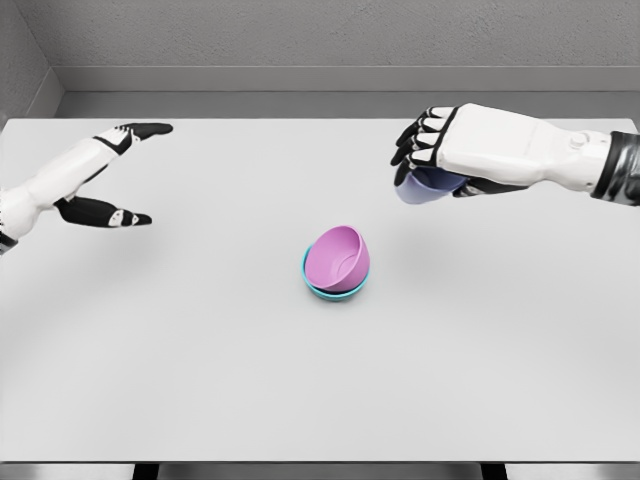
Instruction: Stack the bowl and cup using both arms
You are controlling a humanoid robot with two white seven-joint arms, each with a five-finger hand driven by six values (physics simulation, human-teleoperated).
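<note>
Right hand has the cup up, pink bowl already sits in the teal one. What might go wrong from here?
1. The pink bowl sits tilted in the teal bowl, so a cup set in it may slide or tip out.
2. The right hand covers most of the lavender cup; its fingers hide how firm the hold is, so it may slip.
3. The left hand is open and far off, unable to steady the stack.

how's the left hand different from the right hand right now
The left hand is spread open and holds nothing, while the right hand is curled around a bluish-purple cup. The left hand sits far from the pink bowl nested in the teal bowl; the right hand is nearer it. Both are white with black fingers.
</note>
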